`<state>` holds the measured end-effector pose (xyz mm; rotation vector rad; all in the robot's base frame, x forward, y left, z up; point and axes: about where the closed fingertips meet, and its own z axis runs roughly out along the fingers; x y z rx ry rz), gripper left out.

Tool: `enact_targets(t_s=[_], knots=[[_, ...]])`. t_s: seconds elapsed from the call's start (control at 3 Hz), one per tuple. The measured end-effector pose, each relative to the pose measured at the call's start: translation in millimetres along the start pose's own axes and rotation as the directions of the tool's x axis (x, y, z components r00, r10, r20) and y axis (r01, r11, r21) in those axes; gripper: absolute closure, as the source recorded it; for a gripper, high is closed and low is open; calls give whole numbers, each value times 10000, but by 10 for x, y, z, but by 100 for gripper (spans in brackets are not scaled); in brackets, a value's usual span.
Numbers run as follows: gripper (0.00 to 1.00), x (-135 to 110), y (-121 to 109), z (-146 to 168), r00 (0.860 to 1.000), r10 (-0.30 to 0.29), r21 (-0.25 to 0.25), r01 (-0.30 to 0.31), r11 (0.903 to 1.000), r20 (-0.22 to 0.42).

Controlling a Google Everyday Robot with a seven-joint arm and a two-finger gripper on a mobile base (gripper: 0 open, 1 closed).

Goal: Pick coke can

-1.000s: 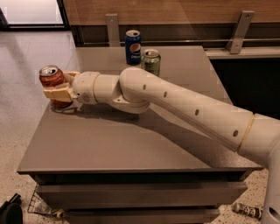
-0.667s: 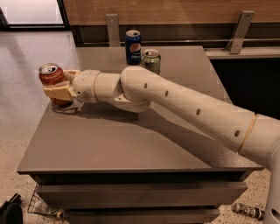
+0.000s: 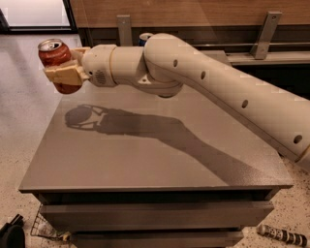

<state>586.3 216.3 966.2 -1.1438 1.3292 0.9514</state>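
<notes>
Camera view: single high angle, looking down across grey rectangular flat-topped table (image 3: 145,160).
coke can (image 3: 54,57): red aluminium drink can with silver top, clamped in gripper, roughly upright with slight tilt, raised off table top over table's far-left corner; lettering not readable.
gripper (image 3: 62,68): beige two-finger gripper at end of arm, above table's far-left corner, clear of table top.
fingers (image 3: 62,75): closed narrow on coke can, one beige finger across can's front lower half, other behind can.
arm (image 3: 218,82): thick cream jointed robot arm, reaching from table's right edge across its back half to far-left corner, not touching top.
shadow (image 3: 126,126): dark outline of arm and gripper lying on table top, stretching from table's left towards its front-right, apart from can.
blue can (image 3: 145,37): blue-and-white can top at table's far edge, mostly hidden behind arm.
floor items: striped cylinder (image 3: 283,236) lying by table's front-right foot; wire rack (image 3: 46,226) and black object (image 3: 10,237) by front-left foot.
wall panel (image 3: 193,12): brown wood, beyond table's far edge.
</notes>
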Motion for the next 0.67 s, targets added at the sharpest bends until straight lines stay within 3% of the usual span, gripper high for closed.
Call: enact_targets(t_s=[0.33, 0.67], knots=[[100, -462, -19, -212, 9984, -336, 105, 341, 9994, -455], [100, -774, -85, -335, 9961, -614, 217, 629, 9978, -631]])
